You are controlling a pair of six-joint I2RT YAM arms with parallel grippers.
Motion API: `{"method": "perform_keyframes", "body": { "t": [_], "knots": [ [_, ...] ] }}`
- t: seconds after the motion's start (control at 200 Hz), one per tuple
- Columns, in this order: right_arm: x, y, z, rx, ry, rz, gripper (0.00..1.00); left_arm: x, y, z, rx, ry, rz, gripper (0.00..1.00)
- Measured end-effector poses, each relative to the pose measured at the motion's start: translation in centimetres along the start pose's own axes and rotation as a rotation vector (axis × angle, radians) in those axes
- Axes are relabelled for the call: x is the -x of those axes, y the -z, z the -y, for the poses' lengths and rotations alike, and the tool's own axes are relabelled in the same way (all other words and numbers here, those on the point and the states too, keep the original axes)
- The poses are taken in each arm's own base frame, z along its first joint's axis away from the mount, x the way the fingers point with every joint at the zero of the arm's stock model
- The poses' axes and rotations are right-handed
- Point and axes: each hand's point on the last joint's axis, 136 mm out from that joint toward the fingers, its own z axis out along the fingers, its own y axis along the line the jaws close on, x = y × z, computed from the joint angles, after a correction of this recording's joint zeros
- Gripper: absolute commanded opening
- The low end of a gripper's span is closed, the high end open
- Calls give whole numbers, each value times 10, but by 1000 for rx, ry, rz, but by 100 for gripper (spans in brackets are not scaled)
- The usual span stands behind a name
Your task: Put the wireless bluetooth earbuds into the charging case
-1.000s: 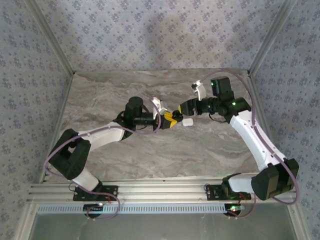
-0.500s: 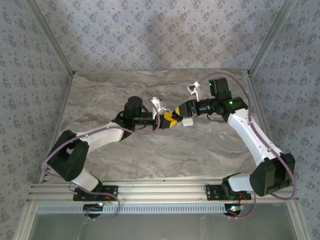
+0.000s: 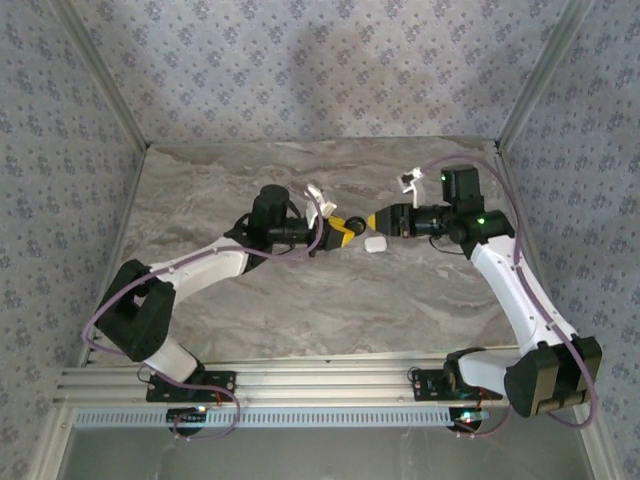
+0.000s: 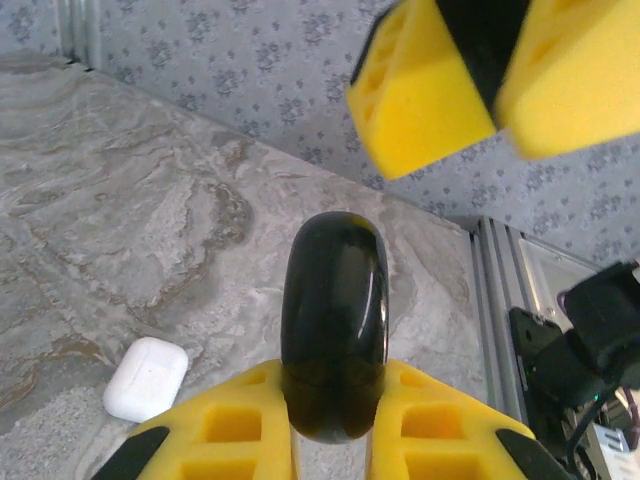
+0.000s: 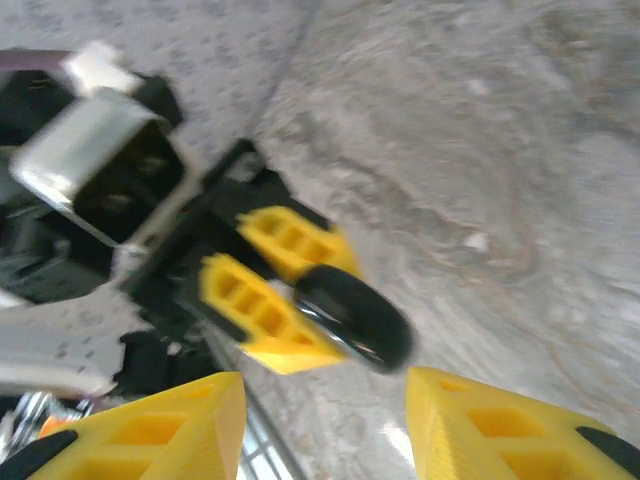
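We take this for a robot lab test cell: a marble-look worktop (image 3: 330,310) boxed in by floral-papered panels (image 3: 300,70), with an aluminium rail (image 3: 320,382) along its near edge carrying the left arm (image 3: 210,265) and the right arm (image 3: 505,285).

A bench (image 3: 300,310) with a grey, marble-veined top sits in the middle of the enclosure under soft, even light. Walls (image 3: 300,70) papered pale blue-grey with a small repeating floral motif rise behind the bench and along both its sides, meeting at slanting aluminium posts (image 3: 110,80) above its far corners. Along the bench's near edge runs a ribbed aluminium rail (image 3: 320,385), with a slotted pale strip (image 3: 330,416) just in front of it.
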Motion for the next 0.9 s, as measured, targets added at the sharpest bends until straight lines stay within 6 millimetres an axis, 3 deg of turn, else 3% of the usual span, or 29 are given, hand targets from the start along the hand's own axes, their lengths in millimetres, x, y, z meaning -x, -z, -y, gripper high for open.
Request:
{"method": "perform_keyframes", "body": {
  "t": [0.135,0.215,0.315,0.45,0.59,0.899],
  "knots": [
    [-2,10,55,-187,-169,54,48,-1,-12,-16,38,169,-32,12],
    [-10,16,84,-294,-255,67,48,-16,-19,-30,73,301,-69,12],
    [-19,20,106,-391,-312,63,48,-41,-28,-49,134,463,-130,12],
    [-34,20,127,-475,-349,42,48,-73,-37,-72,224,649,-214,12],
    [-50,17,143,-522,-380,12,48,-83,-45,-92,299,761,-260,14],
    [-60,16,152,-551,-395,7,48,-113,-53,-114,397,926,-353,16]
  ]
}}
